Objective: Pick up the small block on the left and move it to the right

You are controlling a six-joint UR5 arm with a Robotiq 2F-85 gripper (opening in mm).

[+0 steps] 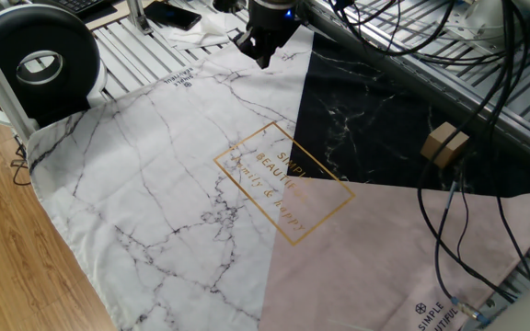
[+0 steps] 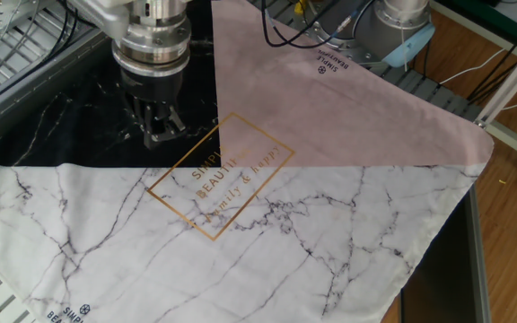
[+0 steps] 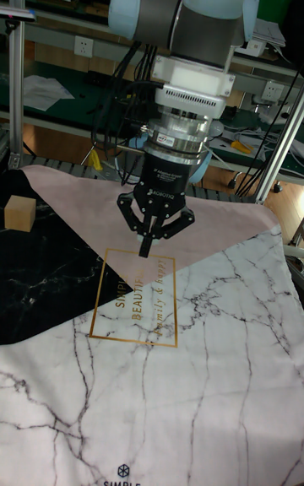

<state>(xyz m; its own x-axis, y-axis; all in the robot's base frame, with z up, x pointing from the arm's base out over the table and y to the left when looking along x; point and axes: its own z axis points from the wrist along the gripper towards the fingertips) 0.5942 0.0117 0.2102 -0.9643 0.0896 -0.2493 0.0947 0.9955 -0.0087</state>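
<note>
The small block (image 1: 444,144) is a plain light-tan cube. It rests at the edge of the black marble patch of the cloth and shows at the far left of the tall view (image 3: 19,213). It is out of frame in the other fixed view. My gripper (image 3: 146,248) hangs above the cloth near the gold-framed lettering, well apart from the block. Its fingers are pressed together with nothing between them. The same gripper appears at the top of one fixed view (image 1: 263,52) and over the black patch in the other fixed view (image 2: 160,135).
A cloth (image 1: 155,184) of white marble, black marble and pink patches covers the table, with gold lettering (image 1: 283,179) in its middle. A round black device (image 1: 40,60) stands at the back left. Cables (image 1: 458,230) trail across the pink corner near the block.
</note>
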